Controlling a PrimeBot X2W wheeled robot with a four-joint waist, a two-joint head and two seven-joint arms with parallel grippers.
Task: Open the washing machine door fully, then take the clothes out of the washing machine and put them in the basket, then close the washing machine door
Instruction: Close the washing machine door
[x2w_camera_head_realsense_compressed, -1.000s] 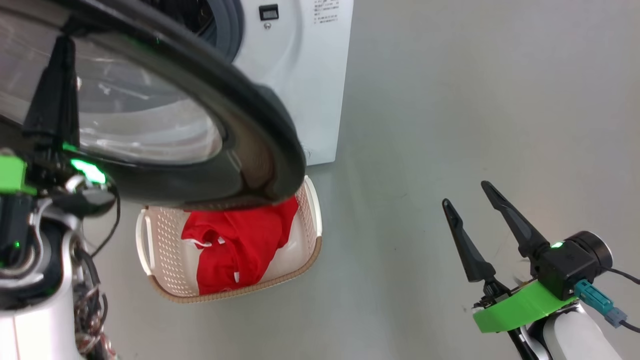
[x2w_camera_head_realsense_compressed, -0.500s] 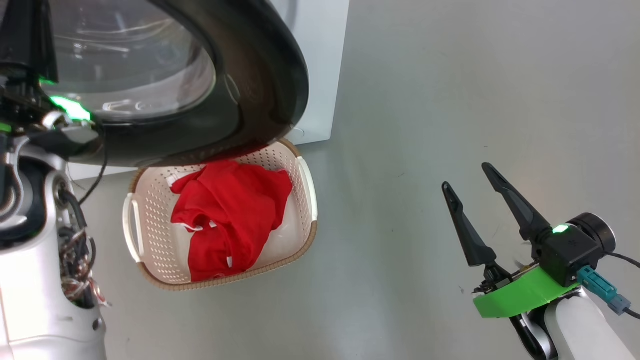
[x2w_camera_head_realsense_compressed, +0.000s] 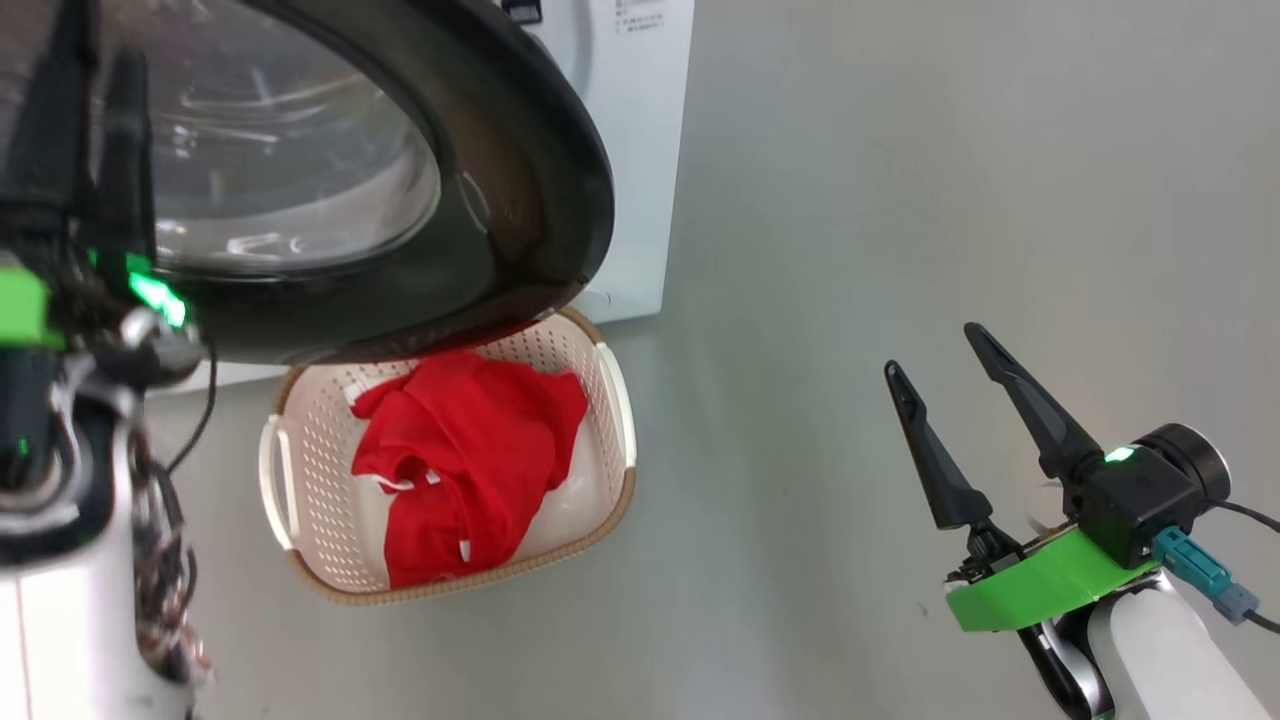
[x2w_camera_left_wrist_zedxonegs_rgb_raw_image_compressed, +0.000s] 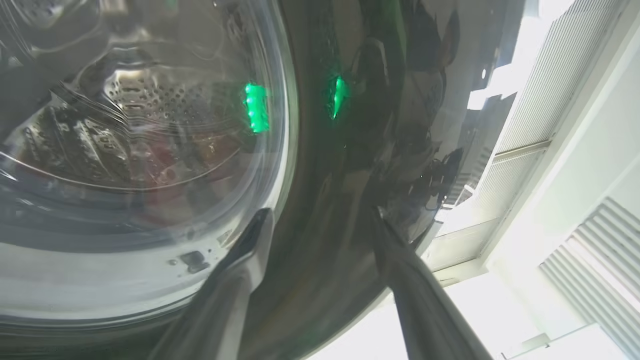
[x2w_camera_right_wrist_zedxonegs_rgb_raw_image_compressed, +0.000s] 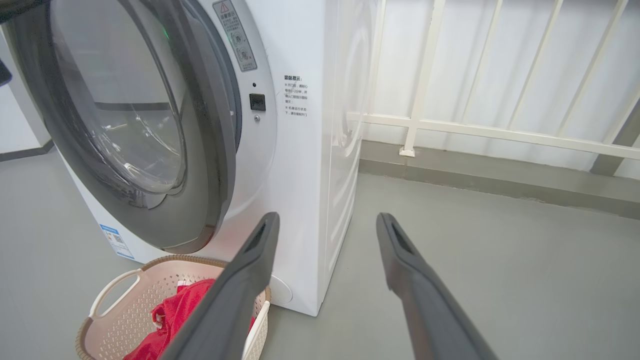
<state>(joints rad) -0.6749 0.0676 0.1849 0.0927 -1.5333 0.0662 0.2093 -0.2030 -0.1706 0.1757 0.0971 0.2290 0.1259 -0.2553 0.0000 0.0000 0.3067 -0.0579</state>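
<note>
My left pincer stands apart against the glossy rim of the washing machine door, gripping nothing. Below it the clothes lie in the basket. Unloading looks done; closing remains, since the door hangs ajar from the washing machine. My right pincer hovers apart, empty. The drum is murky through the glass, and I can't tell whether it's bare.

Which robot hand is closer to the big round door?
The left. The left gripper is right up at the black rim of the washing machine door, fingers spread. The right gripper hangs well off to the side, over the floor.
</note>
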